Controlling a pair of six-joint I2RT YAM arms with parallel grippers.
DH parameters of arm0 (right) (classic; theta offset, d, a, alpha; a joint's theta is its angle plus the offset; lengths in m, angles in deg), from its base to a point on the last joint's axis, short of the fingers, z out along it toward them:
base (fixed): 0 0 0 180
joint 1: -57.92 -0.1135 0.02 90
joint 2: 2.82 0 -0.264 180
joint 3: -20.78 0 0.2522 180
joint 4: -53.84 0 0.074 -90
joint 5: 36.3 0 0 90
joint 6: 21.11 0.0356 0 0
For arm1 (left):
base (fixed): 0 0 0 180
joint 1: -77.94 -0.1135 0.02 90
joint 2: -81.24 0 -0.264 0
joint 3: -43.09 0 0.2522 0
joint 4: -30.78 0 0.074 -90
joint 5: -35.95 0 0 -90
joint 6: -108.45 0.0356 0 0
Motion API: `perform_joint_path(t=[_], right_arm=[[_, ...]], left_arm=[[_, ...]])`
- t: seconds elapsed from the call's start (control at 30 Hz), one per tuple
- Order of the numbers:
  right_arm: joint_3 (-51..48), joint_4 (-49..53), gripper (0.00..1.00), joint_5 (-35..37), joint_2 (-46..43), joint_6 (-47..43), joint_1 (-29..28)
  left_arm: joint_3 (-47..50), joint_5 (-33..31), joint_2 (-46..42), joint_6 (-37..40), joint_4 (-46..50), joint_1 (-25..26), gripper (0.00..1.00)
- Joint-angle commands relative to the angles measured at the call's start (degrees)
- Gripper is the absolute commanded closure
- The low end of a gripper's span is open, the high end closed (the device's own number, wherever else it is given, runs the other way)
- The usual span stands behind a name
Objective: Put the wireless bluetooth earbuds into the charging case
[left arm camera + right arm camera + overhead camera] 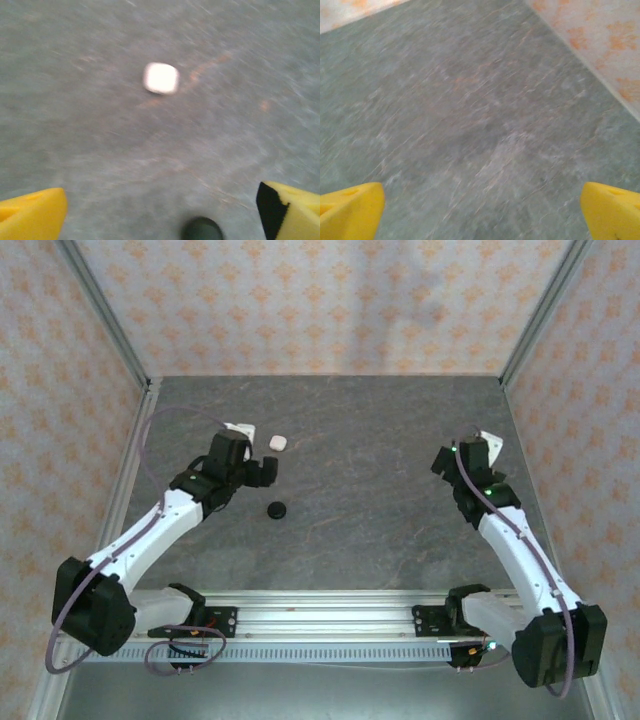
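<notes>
Well, the two charging cases lie on the left half of the grey table (390, 490), well apart from each other. The white case (279, 442) sits toward 12 o'clock from the black case (277, 510), almost straight up the table from it. From above, the white case is a small rounded square, nearly as deep as it is wide, so it has no clear long axis. In the left wrist view the white case (161, 78) looks slightly wider than tall, with its longer side running about 9 to 3 o'clock, but motion blur softens the outline. Which way it faces, and whether its lid is up or down, cannot be told. The black case is round from above, so it has no axis to speak of. In the left wrist view the black case (202, 230) is a dark disc cut off by the bottom edge.

The left gripper (264, 472) hangs between the two cases, at about 11 o'clock from the black one and 7 o'clock from the white one, touching neither. Seen from its own camera, the left gripper (161, 212) is spread wide with nothing between its yellow fingertips (32, 212), which sit at opposite bottom corners.

The right gripper (462, 456) is over at the table's 3 o'clock side, well apart from both cases. From its own wrist camera the right gripper (481, 210) is also spread wide. Bare table lies under it, and the patterned wall (600, 45) is at 2 o'clock.
</notes>
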Motion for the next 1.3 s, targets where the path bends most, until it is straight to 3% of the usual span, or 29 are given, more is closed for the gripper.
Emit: perform_joint_path(t=[0.0,0.07,0.17,0.33,0.47,0.83,1.07,1.2,1.27], right_arm=[[-4.0,-8.0,0.01,-0.8,0.7,-4.8,3.1],[-6.3,-11.3,0.01,0.1,0.8,-5.3,3.8],[-10.7,-18.8,0.01,2.6,0.8,-7.2,4.0],[-19.0,-36.6,0.01,5.1,2.0,-10.8,4.0],[-24.5,-50.0,0.01,6.3,4.4,-10.9,4.0],[-30.3,-70.4,0.01,5.0,13.8,-11.9,4.0],[-32.8,-88.1,0.01,2.6,24.8,-13.2,4.0],[-31.6,-85.8,0.01,-0.1,26.3,-13.6,4.0],[-31.5,-92.7,0.01,1.2,31.5,-14.0,4.0]], left_arm=[[-1.2,-12.1,-3.1,4.2,-3.9,-4.2,0.00],[0.1,-20.2,-3.5,4.8,-6.7,-5.9,0.00],[4.2,-22.7,-4.0,6.6,-11.9,-10.4,0.00],[9.6,-18.7,-0.2,5.5,-16.2,-16.6,0.00],[18.1,-13.8,0.7,-0.1,-26.5,-19.8,0.00],[28.4,-14.2,4.8,2.2,-49.4,-20.1,0.00],[28.5,-6.1,10.6,3.6,-58.8,-20.0,0.00],[28.6,-2.3,12.8,5.3,-60.7,-19.9,0.00],[28.5,-0.6,15.1,6.0,-62.7,-19.9,0.00]])
